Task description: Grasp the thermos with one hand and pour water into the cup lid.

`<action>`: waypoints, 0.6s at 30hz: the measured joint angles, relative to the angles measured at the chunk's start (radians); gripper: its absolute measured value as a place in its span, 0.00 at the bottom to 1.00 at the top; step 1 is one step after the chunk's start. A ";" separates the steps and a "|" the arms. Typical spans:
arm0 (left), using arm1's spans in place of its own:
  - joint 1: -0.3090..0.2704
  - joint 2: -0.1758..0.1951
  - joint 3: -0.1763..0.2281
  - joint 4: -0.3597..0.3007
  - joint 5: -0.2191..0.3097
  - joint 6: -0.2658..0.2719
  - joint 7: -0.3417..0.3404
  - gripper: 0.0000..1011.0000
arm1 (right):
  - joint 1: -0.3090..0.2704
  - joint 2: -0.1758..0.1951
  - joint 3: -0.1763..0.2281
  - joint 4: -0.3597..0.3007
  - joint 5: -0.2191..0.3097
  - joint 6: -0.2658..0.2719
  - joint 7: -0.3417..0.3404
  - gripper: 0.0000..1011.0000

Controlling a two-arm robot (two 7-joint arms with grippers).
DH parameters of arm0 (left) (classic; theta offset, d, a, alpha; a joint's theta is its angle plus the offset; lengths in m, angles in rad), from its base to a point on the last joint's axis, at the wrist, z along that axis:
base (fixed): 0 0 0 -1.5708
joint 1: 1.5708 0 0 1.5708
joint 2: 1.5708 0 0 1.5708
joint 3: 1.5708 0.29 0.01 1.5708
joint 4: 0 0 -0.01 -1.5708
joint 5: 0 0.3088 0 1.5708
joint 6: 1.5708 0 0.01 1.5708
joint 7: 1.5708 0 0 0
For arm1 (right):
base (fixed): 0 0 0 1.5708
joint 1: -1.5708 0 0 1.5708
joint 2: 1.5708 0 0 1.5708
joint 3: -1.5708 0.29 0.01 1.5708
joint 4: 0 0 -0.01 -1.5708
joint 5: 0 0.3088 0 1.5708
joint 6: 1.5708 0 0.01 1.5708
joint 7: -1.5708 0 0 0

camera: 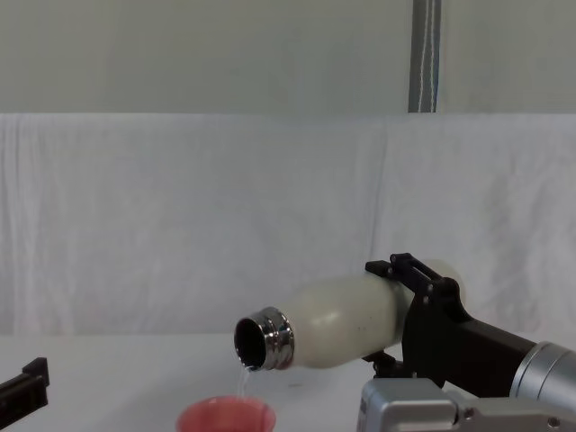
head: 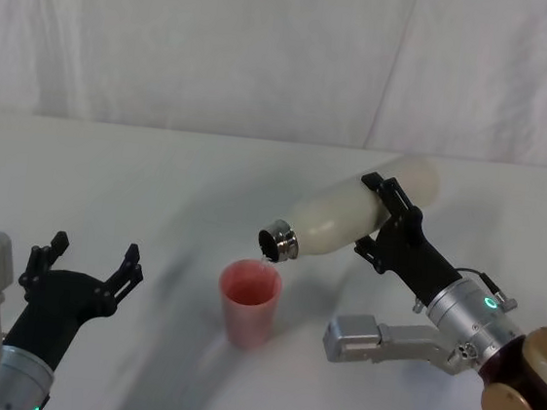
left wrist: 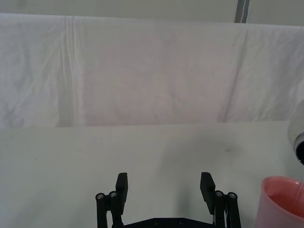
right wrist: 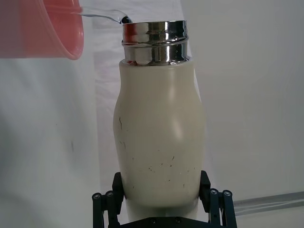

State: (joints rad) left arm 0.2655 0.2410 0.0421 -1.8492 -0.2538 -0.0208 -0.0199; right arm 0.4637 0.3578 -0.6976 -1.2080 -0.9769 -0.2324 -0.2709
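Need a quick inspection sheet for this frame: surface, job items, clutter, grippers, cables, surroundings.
Surface: white table, bare around the work.
Job's things: cream-white cylindrical thermos with steel neck tipped nearly level, mouth over the small pink-red cup lid; a thin stream of water runs into it. Cup lid upright on the table.
Clutter: nothing seen.
Grippers: right gripper shut on the thermos body; left gripper open, idle at the near left, apart from the cup lid.
Cables: a short black one at the right arm's wrist.
Surroundings: white cloth backdrop, grey pole behind.
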 joint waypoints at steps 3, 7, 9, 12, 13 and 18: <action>0.000 0.000 0.000 0.000 0.000 0.000 0.000 0.99 | 0.002 0.000 -0.001 0.001 0.000 0.000 0.000 0.94; 0.000 0.000 0.000 0.000 0.000 0.000 0.000 0.99 | 0.005 0.000 -0.002 0.004 -0.001 0.000 -0.003 0.94; 0.000 0.000 0.000 0.000 0.000 0.000 0.000 0.99 | 0.006 0.000 -0.003 0.004 -0.002 0.000 -0.004 0.94; 0.000 0.000 0.000 0.000 0.000 0.000 0.000 0.99 | 0.007 0.001 -0.005 0.004 -0.003 0.000 -0.004 0.94; 0.000 0.000 0.000 0.000 0.000 0.000 0.000 0.99 | 0.007 0.001 -0.005 0.004 -0.003 0.000 -0.004 0.94; 0.000 0.000 0.000 0.000 0.000 0.000 0.000 0.99 | 0.008 0.004 -0.006 0.004 -0.005 -0.001 -0.006 0.94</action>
State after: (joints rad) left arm 0.2655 0.2410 0.0421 -1.8492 -0.2538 -0.0208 -0.0199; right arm 0.4717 0.3621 -0.7036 -1.2036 -0.9819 -0.2331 -0.2768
